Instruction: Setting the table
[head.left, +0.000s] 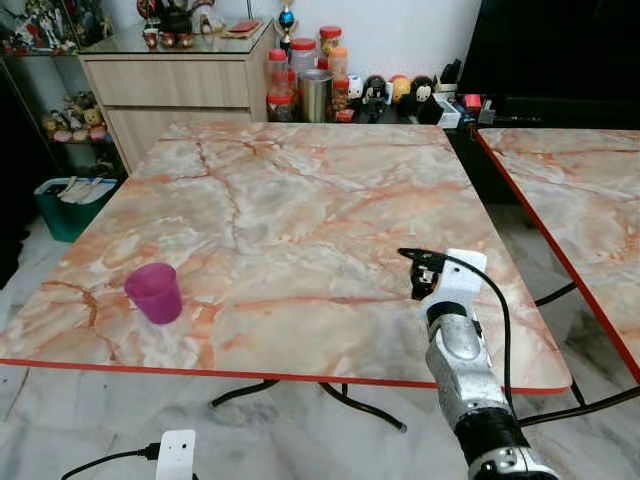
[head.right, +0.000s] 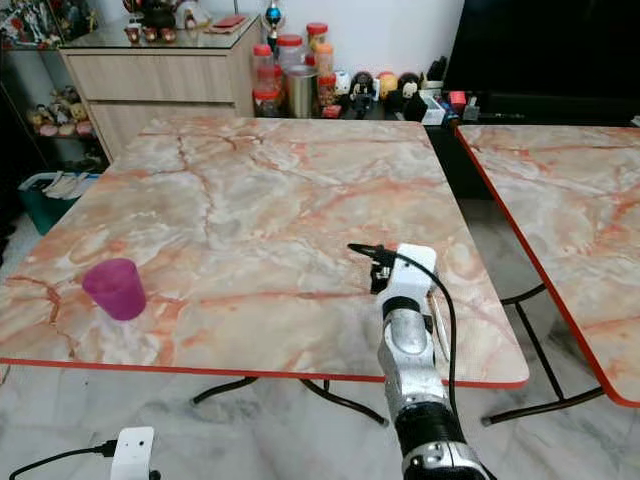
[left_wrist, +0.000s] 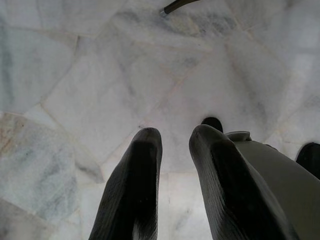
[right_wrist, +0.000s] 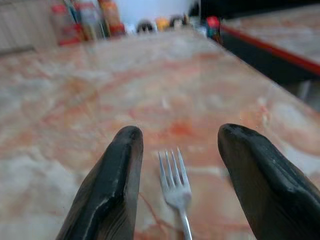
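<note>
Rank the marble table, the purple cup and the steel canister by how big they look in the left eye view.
1. Table, by far.
2. Cup.
3. Canister.
The last two look close in size; the canister stands much farther off, so its true size is unsure.

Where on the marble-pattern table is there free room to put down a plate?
The marble-pattern table is bare between the purple plastic cup near its front left corner and the right gripper, which is open over a silver metal fork near the front right. The far half is bare too.

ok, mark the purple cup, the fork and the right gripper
purple cup (head.left: 154, 291), left eye view, side wall.
fork (right_wrist: 173, 182), right wrist view, tines.
right gripper (right_wrist: 182, 175), right wrist view, midway between its open fingertips.
</note>
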